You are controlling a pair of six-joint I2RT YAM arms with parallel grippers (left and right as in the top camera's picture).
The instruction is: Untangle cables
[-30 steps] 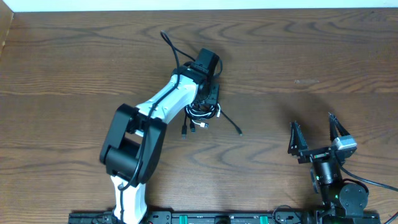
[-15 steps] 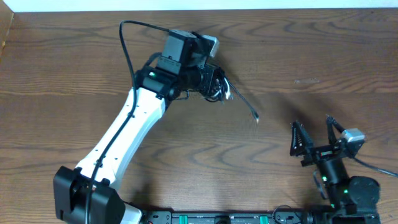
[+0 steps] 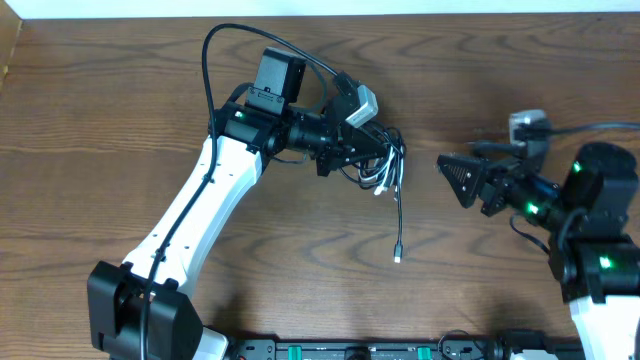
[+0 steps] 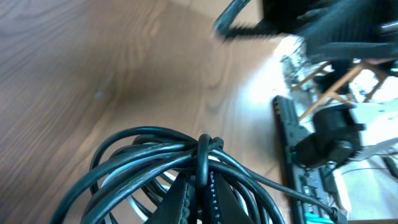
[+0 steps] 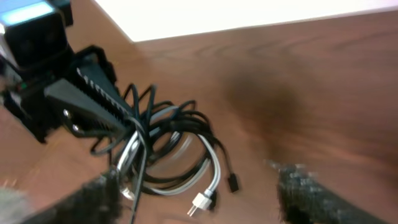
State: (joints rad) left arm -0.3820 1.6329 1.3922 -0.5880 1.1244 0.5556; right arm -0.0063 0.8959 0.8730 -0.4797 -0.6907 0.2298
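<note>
Left tool (image 3: 388, 150) clenched on the tangled cables (image 3: 383, 172) over the middle of the desk (image 3: 100, 110), one black cord (image 3: 398, 225) trailing loose, right tool (image 3: 455, 182) spread wide, empty, near the bundle

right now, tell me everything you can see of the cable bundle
The cable bundle is a tangled coil of thin cords, mostly glossy black, with one white cable looped through it. The left claw is shut on the loops near their top, and the coil hangs from it over the wooden table. Small plug ends dangle below, one white and one black, and a single black tail trails off to a plug. Whether that tail rests on the table is unclear.
</note>
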